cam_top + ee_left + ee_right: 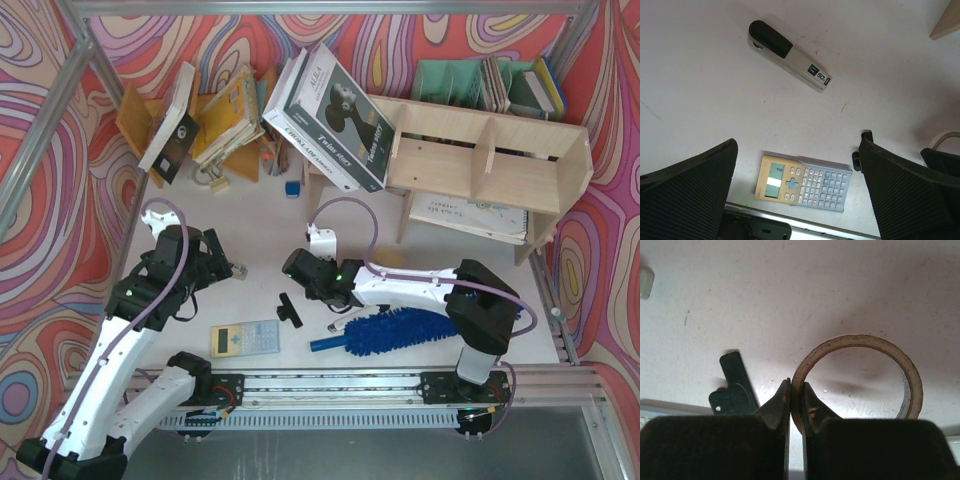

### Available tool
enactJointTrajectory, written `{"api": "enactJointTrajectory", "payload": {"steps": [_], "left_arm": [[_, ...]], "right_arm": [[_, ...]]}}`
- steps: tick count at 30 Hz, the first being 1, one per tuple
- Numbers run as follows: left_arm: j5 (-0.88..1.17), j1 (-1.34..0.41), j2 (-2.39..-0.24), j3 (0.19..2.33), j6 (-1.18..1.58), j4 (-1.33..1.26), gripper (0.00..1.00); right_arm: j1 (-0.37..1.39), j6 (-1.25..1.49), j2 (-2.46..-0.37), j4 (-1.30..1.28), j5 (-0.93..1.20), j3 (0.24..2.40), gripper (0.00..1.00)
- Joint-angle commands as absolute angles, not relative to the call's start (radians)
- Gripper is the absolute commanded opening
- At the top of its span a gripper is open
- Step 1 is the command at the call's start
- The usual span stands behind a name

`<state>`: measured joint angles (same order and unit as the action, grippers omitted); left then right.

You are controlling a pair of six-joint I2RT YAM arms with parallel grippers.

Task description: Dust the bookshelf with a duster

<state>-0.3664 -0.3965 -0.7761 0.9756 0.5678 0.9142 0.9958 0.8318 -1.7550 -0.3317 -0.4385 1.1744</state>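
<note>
1. Fingers of the right gripper (796, 386) are pressing together on the thin wall of a tan cardboard ring (860, 340), over the white table (250, 215).
2. A small flat black plastic piece (735, 390) is lying on the table just left of those fingers in the right wrist view, apart from the ring.
3. The left gripper (799, 145) is hovering over the table, its two dark textured fingers (690, 195) spreading wide apart and gripping nothing.
4. Below it, a beige-and-blue pocket calculator (802, 182) is lying flat near the front rail. A beige-and-black stapler is lying at a slant farther out, well apart from the calculator.
5. The long, fluffy, bright blue microfibre duster (395, 328) is lying on the table near the front edge, just on the near side of the right arm's white forearm. Its smooth blue handle is pointing left toward the calculator, and neither gripper is touching it.
6. The wide, low, light plywood bookshelf (520, 170) is standing at the far right of the table, well apart from the duster. A white printed booklet (470, 215) is lying in its lower tier.
7. A large black-and-white book (335, 105) is leaning against the bookshelf's left end. A teal-green file organizer (450, 80) holding books is standing behind the shelf.
</note>
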Motion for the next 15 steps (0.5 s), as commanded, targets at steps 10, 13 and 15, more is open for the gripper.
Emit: {"api": "enactJointTrajectory", "payload": {"steps": [10, 13, 15], "left_arm": [[-0.374, -0.391, -0.768, 0.962, 0.566, 0.905, 0.98], [-0.368, -0.39, -0.774, 0.966, 0.567, 0.911, 0.98], [-0.372, -0.391, -0.77, 0.966, 0.569, 0.91, 0.98]], "right_arm": [[1.018, 0.796, -1.781, -0.321, -0.404, 1.223, 0.37], [1.018, 0.821, -1.733, -0.32, -0.416, 1.182, 0.56], [1.018, 0.838, -1.702, -0.33, -0.428, 1.159, 0.62]]}}
